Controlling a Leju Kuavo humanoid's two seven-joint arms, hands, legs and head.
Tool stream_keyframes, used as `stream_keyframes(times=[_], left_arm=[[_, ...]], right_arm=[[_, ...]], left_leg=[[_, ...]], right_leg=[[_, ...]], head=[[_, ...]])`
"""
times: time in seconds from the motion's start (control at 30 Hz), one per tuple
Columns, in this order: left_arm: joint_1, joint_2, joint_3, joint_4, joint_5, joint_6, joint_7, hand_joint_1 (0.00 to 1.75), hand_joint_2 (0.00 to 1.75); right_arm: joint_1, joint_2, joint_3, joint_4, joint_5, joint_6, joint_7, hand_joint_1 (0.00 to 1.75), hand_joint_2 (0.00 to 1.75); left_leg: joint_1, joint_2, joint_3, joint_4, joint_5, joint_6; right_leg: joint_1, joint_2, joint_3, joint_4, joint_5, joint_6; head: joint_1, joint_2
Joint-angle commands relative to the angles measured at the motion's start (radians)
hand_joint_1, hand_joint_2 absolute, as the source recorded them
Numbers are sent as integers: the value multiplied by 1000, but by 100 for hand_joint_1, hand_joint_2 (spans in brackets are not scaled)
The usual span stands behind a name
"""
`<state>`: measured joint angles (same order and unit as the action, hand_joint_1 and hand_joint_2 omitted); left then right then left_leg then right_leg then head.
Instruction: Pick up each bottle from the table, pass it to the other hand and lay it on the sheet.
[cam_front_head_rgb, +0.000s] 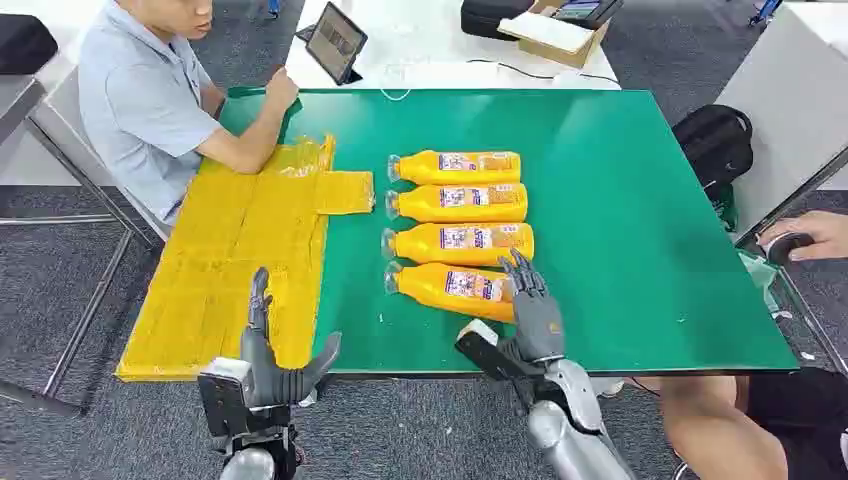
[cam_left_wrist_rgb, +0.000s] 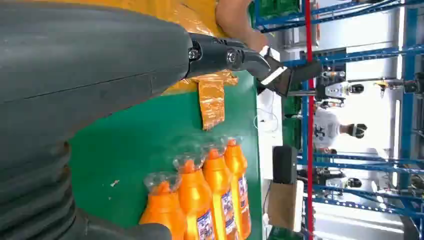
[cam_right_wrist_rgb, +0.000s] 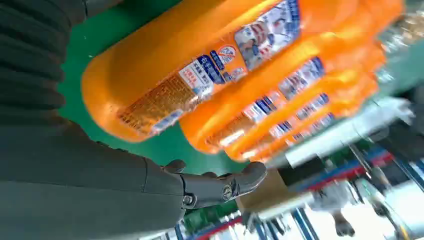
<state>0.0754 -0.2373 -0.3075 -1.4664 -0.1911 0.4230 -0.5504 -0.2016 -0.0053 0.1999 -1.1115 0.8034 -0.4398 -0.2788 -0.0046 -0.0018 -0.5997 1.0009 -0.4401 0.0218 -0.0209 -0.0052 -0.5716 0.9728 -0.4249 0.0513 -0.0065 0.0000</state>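
Note:
Several orange bottles lie side by side on the green table (cam_front_head_rgb: 620, 220), caps toward the yellow sheet (cam_front_head_rgb: 240, 260). The nearest bottle (cam_front_head_rgb: 450, 288) (cam_right_wrist_rgb: 200, 65) lies just ahead of my right hand (cam_front_head_rgb: 530, 305), whose fingers are spread at its base end without closing on it. In the right wrist view the thumb (cam_right_wrist_rgb: 215, 185) hangs apart from that bottle. My left hand (cam_front_head_rgb: 268, 355) hovers open at the table's near edge over the sheet's corner, holding nothing. The left wrist view shows the bottles' capped ends (cam_left_wrist_rgb: 200, 190) beyond the hand.
A person in a grey shirt (cam_front_head_rgb: 150, 100) sits at the far left, with an arm on the sheet's far end. Another person's hand (cam_front_head_rgb: 810, 235) and knee are at the right. A tablet (cam_front_head_rgb: 335, 42) and a box (cam_front_head_rgb: 560, 30) stand on the white table behind.

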Motion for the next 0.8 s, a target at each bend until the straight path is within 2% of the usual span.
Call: stream_keyframes(times=[0.03,0.13,0.17,0.47,0.8], left_arm=[[-61,18,-22,71,-24,-15,29,0,175],[-68,17,-19,72,-32,-19,40,0,175],[-71,17,-18,74,-36,-21,46,0,175],[-37,24,-13,49,-64,-29,68,0,175],[-52,21,-8,71,-73,-41,72,0,175]], right_arm=[[-222,3,58,347,34,57,59,0,175],[-284,6,92,428,81,56,95,0,175],[-305,8,102,454,96,62,111,0,175],[-340,5,149,535,151,156,194,0,175],[-366,12,155,598,126,217,178,0,175]], left_leg=[[2,4,5,0,-2,-2],[2,6,6,1,-3,-3],[1,4,2,-1,-1,-1],[1,1,3,0,-1,-1],[1,0,4,-1,0,-1]], right_leg=[[2,4,5,-1,0,-3],[3,6,5,0,0,-4],[1,4,2,-1,1,-2],[1,2,3,-1,0,-2],[1,0,5,-1,0,-2]], head=[[0,0],[0,0],[0,0],[0,0],[0,0]])
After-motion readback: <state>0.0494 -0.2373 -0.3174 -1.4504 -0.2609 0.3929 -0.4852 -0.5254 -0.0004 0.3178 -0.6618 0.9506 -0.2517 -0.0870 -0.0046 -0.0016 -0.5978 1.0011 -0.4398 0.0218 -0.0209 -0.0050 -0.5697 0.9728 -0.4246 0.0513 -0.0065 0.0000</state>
